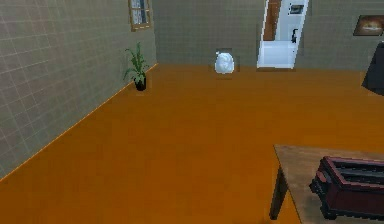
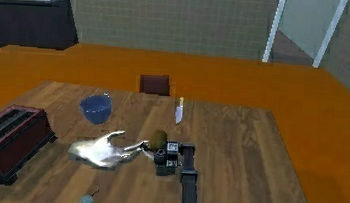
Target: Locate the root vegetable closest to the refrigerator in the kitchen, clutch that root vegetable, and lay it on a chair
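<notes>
Stretching up across the wooden counter point(image 2: 231, 143), the dark arm point(image 2: 190, 185) is ending in the tool point(image 2: 156, 153) near the middle of the counter top. The root vegetable point(image 2: 158, 139), a brownish-green oval, is lying on the counter right at the tool's far end, on its farther side. I cannot tell whether the two are touching, or whether the tool is holding anything.

Just beside the tool, toward the arm side view's left, a shiny pale figure point(image 2: 104, 151) is lying on the wood. Farther out from the tool and to the left, a blue bowl point(image 2: 96, 108) is sitting upright. Beyond the tool and slightly to the right, a thin knife-like thing point(image 2: 179, 111) is lying flat. Well to the tool's left, a dark red toaster point(image 2: 15, 139) is resting at the counter's edge. Nearer the bottom edge than the tool, a small teal speck point(image 2: 88, 198) is lying on the wood, too small to name.

Past the counter's far edge, straight out from the tool, the brown back of a chair point(image 2: 156, 85) is showing against the orange floor point(image 2: 284, 80). Far off to the upper left, a dark cabinet point(image 2: 32, 24) is carrying small things.

In the forward view, a potted plant point(image 1: 137, 68) is standing by the tiled wall, a white rounded object point(image 1: 225, 64) is sitting on the floor near a white doorway point(image 1: 277, 35), and a framed picture point(image 1: 368, 25) is hanging at the right.
</notes>
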